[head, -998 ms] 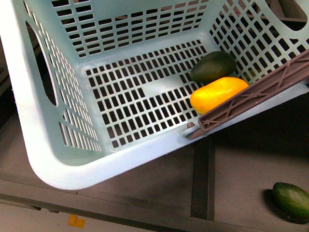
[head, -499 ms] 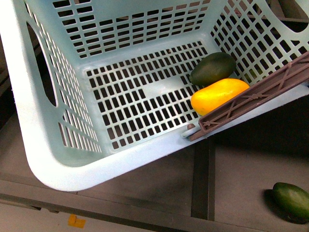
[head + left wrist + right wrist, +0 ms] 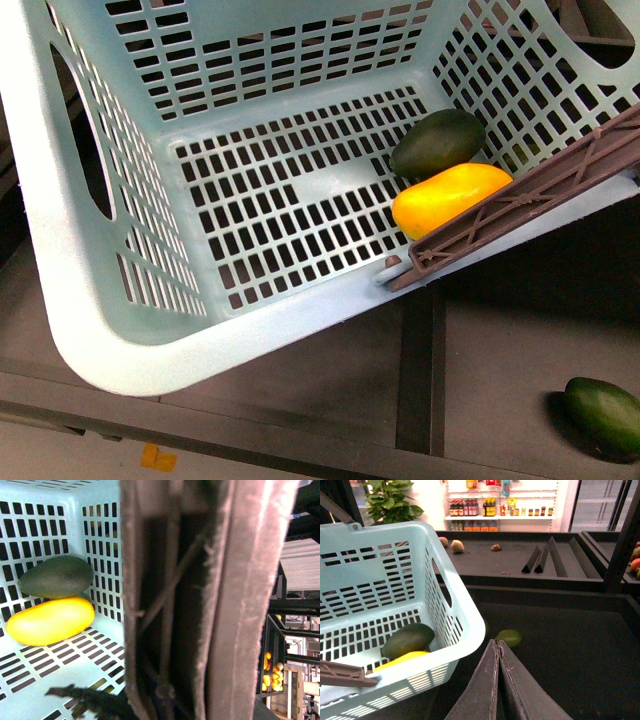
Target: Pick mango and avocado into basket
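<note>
The mango point(image 3: 450, 198) and the avocado point(image 3: 438, 141) already lie touching side by side on the floor of the basket point(image 3: 90, 330), tucked into one corner with their long axes roughly parallel. The right gripper point(image 3: 497, 645) hangs outside the basket wall, its fingers pressed together on nothing, both fruits just beyond that wall from its tips. The left fingers I cannot tell; that camera sits hard against the brown handle point(image 3: 200, 600), fruits just beside it.

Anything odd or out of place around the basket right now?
Nothing stands out. The mango and avocado lie side by side, touching, in a corner of the basket. A green fruit lies outside on the dark surface. The right gripper is shut and empty.
</note>
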You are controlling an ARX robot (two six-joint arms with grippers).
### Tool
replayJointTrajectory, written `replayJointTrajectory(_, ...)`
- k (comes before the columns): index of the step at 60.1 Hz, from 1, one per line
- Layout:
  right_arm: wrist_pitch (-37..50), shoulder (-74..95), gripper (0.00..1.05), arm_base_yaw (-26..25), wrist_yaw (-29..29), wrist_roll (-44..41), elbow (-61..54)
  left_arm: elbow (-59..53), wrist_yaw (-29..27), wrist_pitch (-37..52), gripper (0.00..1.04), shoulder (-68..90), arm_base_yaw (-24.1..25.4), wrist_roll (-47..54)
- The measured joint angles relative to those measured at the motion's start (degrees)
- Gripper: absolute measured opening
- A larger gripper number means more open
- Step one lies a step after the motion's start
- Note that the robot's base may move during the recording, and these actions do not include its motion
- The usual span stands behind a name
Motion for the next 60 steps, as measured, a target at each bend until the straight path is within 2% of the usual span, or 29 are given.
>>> replayJointTrajectory(28,-7.93,-7.87,0.02,0.0,0.0,0.0,0.0,0.0,0.0,0.0,0.15,0.0,0.0,0.0)
replayJointTrajectory(31,-15.19,-13.2,0.02,0.0,-0.04,0.0,0.02,0.0,0.04,0.0,0.15,0.0,0.0,0.02)
replayJointTrajectory(33,-17.11,-16.15,0.02,0.0,0.04,-0.02,0.02,0.0,0.0,0.0,0.15,0.0,0.0,0.0)
replayJointTrajectory(45,-17.68,-17.33,0.02,0.0,0.07,-0.04,0.02,0.0,0.0,0.0,0.15,0.0,0.0,-0.02)
replayJointTrajectory(50,-17.68,-17.35,0.13,0.0,0.07,-0.11,0.02,0.0,-0.02,0.0,0.15,0.0,0.0,0.02)
replayJointTrajectory(53,-17.68,-17.38,0.25,0.0,0.07,-0.11,0.02,0.0,-0.02,0.0,0.15,0.0,0.0,0.0)
replayJointTrajectory(60,-17.68,-17.38,0.43,0.0,0.07,-0.11,0.02,0.0,-0.02,0.0,0.15,0.0,0.0,0.02)
